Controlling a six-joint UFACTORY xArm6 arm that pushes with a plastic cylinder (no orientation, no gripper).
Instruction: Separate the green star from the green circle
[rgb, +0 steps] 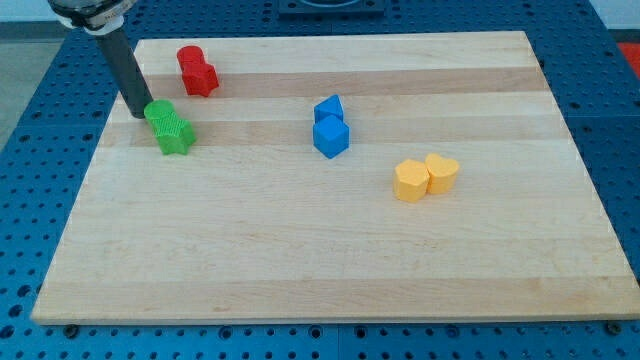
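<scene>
The green circle (160, 114) and the green star (176, 135) sit touching each other at the view's upper left of the wooden board (330, 250); the circle is up-left of the star. My tip (139, 111) rests on the board just left of the green circle, touching or nearly touching it. The dark rod rises from it toward the view's top left.
Two red blocks (197, 70) sit touching near the view's top left. Two blue blocks (330, 126) sit touching at the centre. Two yellow blocks (426, 177) sit touching at the centre right. A blue perforated table surrounds the board.
</scene>
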